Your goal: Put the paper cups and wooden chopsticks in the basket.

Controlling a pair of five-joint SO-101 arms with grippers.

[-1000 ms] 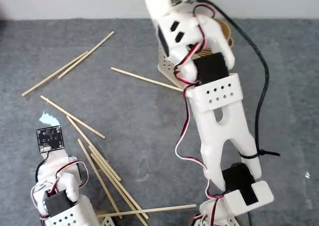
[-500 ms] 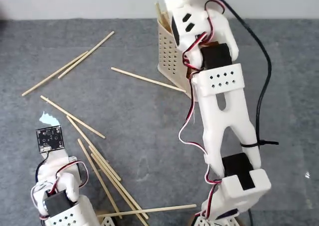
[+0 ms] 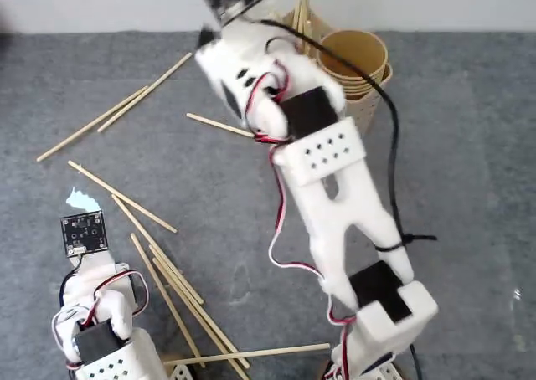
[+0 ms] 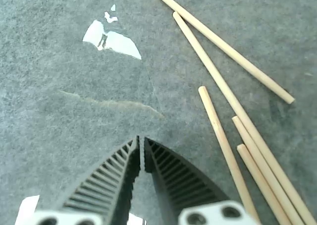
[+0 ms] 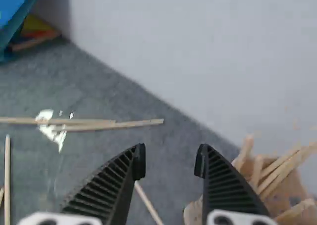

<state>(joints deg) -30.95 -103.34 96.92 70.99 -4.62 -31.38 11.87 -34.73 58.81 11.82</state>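
A beige perforated basket [image 3: 366,110] stands at the back of the grey mat. It holds stacked paper cups [image 3: 355,55] and several upright chopsticks [image 3: 302,10]. Loose wooden chopsticks lie on the mat: a pair [image 3: 117,112] at back left, one [image 3: 219,125] beside the right arm [image 3: 322,158], several [image 3: 176,292] near the left arm [image 3: 96,330]. My right gripper [image 5: 169,160] hangs open and empty, high up, left of the basket [image 5: 277,185]. My left gripper [image 4: 141,146] is shut on nothing, low over the mat, with chopsticks [image 4: 223,93] lying beside it.
A white scrap [image 4: 111,36] lies on the mat ahead of the left gripper, seen from above as a pale scrap [image 3: 82,201]. A white wall [image 3: 100,3] borders the mat at the back. The mat's right side [image 3: 477,187] is bare.
The right arm has swung left, away from above the basket, uncovering the cups and the chopsticks in it. The left arm has stayed still.
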